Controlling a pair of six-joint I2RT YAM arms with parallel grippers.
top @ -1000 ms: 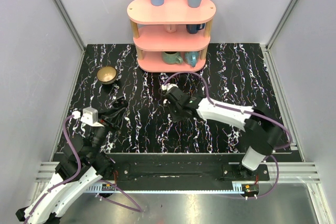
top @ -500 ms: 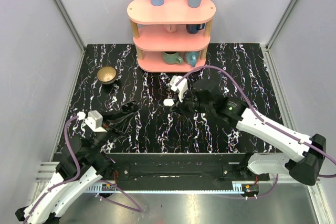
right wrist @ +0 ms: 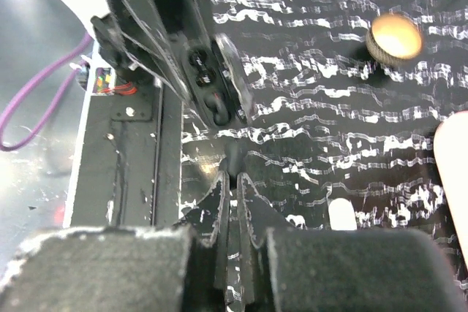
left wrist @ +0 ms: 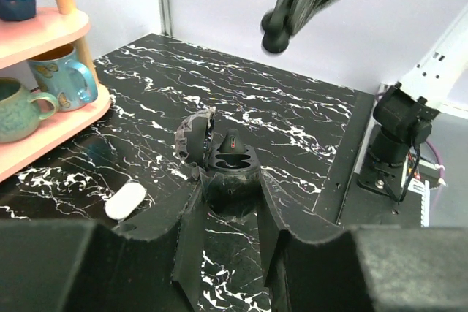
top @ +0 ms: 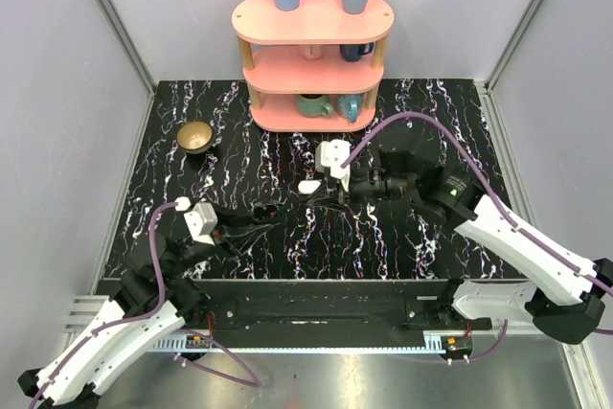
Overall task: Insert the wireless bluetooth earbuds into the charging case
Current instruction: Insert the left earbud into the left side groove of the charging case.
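Observation:
The charging case [left wrist: 230, 158] is black, not white. Its lid is open, and two sockets and a red light show inside. My left gripper [left wrist: 232, 195] is shut on its lower half and holds it upright above the table; the top view shows the case [top: 271, 210] left of centre. My right gripper [right wrist: 235, 174] is shut on a small dark rounded earbud [right wrist: 232, 160] and points at the case [right wrist: 212, 89] from a short gap. In the left wrist view this gripper [left wrist: 281, 23] hangs above and beyond the case, with the earbud [left wrist: 275, 36] at its tip.
A white oval piece [top: 308, 186] lies on the black marble table [top: 421, 122], just behind my right gripper [top: 305, 200]. A pink shelf [top: 311, 55] with mugs and two blue cups stands at the back. A gold bowl [top: 195, 136] sits at the back left.
My left gripper has carried the open case right, toward the middle. The right arm has swung out to the right and its gripper now points left at the case.

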